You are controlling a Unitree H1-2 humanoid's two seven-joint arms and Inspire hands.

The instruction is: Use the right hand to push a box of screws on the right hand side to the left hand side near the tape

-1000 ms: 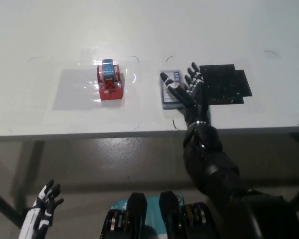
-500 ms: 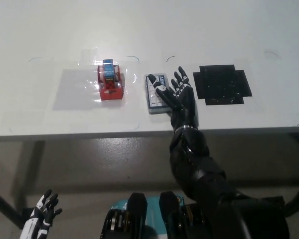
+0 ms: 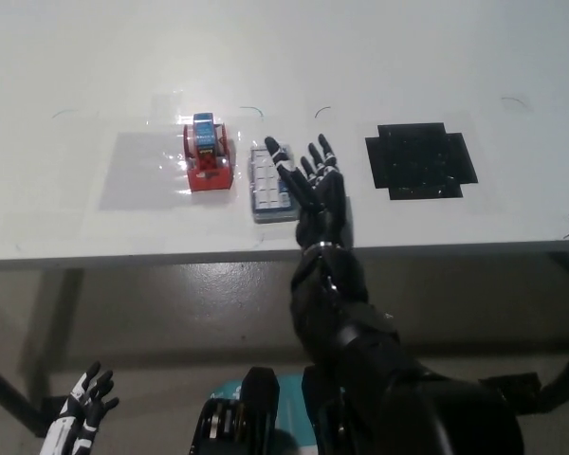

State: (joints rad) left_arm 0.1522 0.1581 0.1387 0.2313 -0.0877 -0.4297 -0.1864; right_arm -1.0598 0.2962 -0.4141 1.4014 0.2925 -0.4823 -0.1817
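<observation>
A small grey box of screws (image 3: 269,185) with white compartments lies on the white table (image 3: 379,57), just right of the red tape dispenser (image 3: 209,158) with a blue top. My black right hand (image 3: 313,190) is open, fingers spread, pressed against the box's right side and partly over it. Low at the picture's bottom left, below the table, my white left hand (image 3: 81,417) rests with fingers apart.
A black cross-shaped mat (image 3: 420,159) lies on the table to the right of my right hand. A clear plastic sheet (image 3: 137,171) lies under and left of the tape dispenser. The table's front edge (image 3: 171,256) runs across the middle of the picture.
My right hand has slid left across the table with the box of screws before it, from beside the black mat to right next to the tape dispenser. The left hand has sunk a little.
</observation>
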